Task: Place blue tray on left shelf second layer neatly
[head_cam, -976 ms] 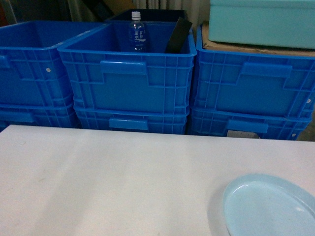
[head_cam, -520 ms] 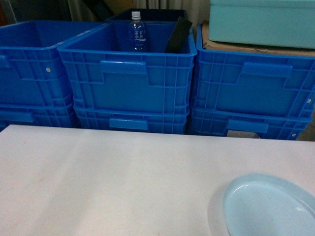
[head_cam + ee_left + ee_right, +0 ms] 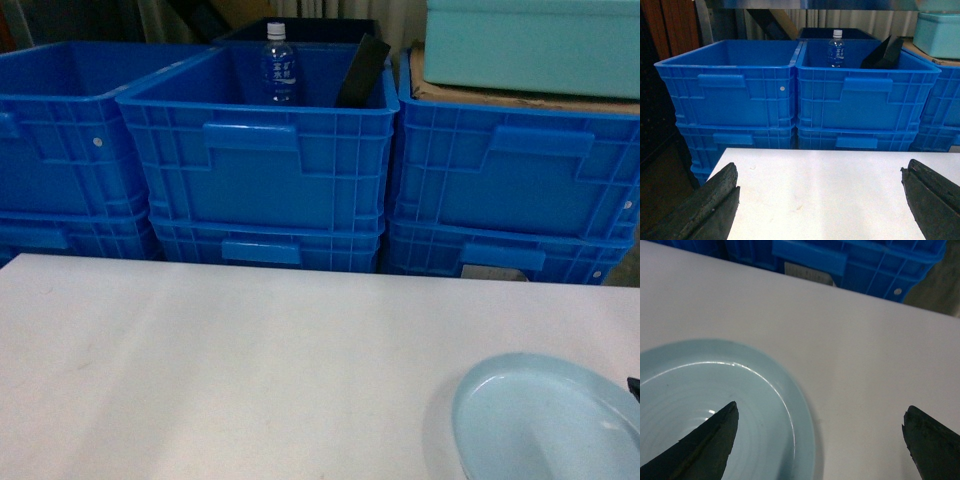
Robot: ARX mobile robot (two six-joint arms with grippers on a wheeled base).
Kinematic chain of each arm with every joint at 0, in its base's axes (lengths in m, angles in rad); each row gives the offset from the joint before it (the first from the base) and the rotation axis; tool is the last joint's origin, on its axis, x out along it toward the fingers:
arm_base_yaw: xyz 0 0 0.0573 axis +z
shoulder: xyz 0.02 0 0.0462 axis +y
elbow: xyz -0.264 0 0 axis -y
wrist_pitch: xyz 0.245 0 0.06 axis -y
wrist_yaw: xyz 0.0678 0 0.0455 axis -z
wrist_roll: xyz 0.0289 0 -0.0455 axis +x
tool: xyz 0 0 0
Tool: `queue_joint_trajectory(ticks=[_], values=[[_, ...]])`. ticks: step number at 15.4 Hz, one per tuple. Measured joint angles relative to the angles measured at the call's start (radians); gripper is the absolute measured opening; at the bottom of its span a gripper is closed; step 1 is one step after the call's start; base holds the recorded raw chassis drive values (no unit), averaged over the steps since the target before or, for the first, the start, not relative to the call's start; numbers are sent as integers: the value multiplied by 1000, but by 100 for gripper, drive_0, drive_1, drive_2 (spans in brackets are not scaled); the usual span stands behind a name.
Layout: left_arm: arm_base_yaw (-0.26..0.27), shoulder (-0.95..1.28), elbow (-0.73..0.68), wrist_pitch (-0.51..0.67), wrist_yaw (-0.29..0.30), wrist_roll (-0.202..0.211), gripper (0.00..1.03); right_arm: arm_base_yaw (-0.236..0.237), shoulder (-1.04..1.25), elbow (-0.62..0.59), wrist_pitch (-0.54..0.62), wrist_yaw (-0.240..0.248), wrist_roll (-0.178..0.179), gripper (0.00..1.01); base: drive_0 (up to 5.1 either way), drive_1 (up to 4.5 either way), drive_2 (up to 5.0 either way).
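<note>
Pale-blue dish, head view: I see the blue tray [image 3: 545, 420] lying flat on the white table [image 3: 250, 370], at its near right corner, partly cut off by the frame edge.
Crates, head view: behind the table's far edge stand stacked blue crates [image 3: 260, 160]; the middle top one holds a water bottle [image 3: 279, 64] and a leaning black slab [image 3: 362, 72].
Teal box, head view: it [image 3: 532, 45] sits on the right-hand crate stack, well above the tray.
Right arm, head view: only a dark sliver shows at the frame's right edge, just beside the tray's rim; I can't say for sure what part it is.
Left gripper [image 3: 820, 207], left wrist view: jaws spread wide over bare table, nothing between them, crates straight ahead beyond the table.
Shelf, left wrist view: a shiny metal strip crosses the top above the crates.
Right gripper [image 3: 820, 447], right wrist view: jaws spread wide, holding nothing; the left finger [image 3: 702, 447] hangs over the tray's bowl, the right one over bare table past the tray's rim.
</note>
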Motion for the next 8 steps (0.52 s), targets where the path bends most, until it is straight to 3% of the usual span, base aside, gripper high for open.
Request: queue_joint_trajectory(ticks=[4, 8], values=[[0, 0, 0, 0, 0, 0, 98, -2, 75, -9, 44, 2, 12, 98, 0, 0, 0], [0, 0, 0, 0, 0, 0, 98, -44, 163, -22, 50, -23, 83, 98, 0, 0, 0]])
